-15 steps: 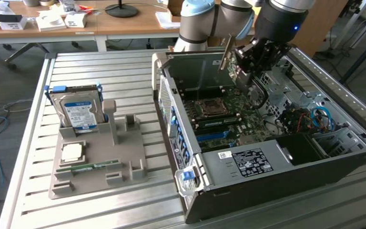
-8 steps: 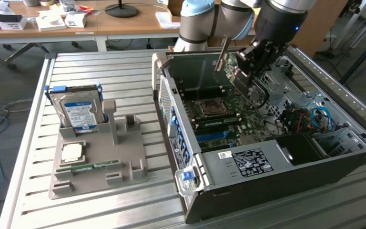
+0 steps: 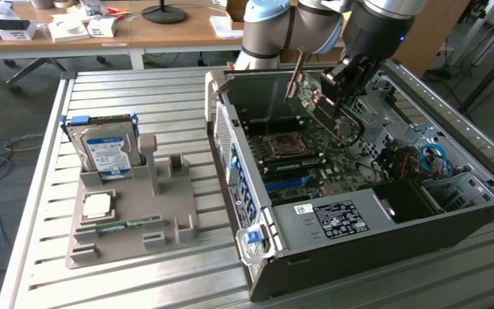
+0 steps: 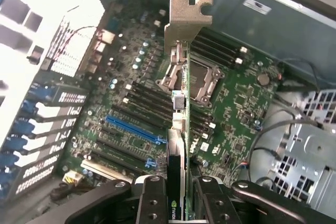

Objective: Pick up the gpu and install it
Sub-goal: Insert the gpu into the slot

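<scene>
My gripper [image 3: 334, 82] is shut on the gpu [image 3: 314, 98] and holds it in the air over the open computer case [image 3: 256, 212]. The card hangs above the green motherboard [image 3: 303, 158], and its silvery bracket [image 3: 297, 72] points toward the far side of the case. In the wrist view the gpu [image 4: 178, 129] shows edge-on between my two black fingers [image 4: 152, 203], with the gripper [image 4: 179, 205] clamped on its near end. The bracket [image 4: 188, 17] sits at the far end. Below the card lie the processor socket [image 4: 202, 85] and a blue expansion slot [image 4: 131, 127].
On the exterior view's left, a grey holder [image 3: 127, 212] on the slatted table carries a hard drive [image 3: 103, 147], a processor chip [image 3: 98, 205] and a green memory stick [image 3: 123, 225]. Inside the case are cables [image 3: 427, 158] and a power supply [image 3: 341, 219]. Desks stand behind.
</scene>
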You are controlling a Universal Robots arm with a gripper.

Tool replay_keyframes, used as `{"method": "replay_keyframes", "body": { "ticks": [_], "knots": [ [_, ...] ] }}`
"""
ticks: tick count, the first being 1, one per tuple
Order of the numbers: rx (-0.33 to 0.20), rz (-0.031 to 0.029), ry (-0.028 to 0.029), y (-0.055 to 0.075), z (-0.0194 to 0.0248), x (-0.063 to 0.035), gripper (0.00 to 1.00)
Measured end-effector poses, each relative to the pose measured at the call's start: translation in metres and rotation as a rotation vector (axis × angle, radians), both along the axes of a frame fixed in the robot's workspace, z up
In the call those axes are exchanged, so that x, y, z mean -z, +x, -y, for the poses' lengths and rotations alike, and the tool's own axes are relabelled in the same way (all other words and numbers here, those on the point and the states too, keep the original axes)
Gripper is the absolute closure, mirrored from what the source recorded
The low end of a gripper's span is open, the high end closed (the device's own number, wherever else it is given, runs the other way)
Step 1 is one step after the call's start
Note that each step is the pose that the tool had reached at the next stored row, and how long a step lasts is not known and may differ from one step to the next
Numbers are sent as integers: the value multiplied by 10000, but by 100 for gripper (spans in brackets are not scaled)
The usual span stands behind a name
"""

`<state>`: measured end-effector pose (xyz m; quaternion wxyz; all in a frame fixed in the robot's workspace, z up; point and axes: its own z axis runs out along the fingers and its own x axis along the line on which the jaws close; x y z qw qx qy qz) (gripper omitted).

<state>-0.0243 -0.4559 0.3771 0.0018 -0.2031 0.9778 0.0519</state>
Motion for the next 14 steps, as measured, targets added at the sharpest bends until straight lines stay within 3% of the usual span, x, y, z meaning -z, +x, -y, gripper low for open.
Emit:
{"method": "replay_keyframes", "body": {
  "ticks": [14],
  "knots": [
    [-1693,0,-4,0,0,17,74]
  ]
}}
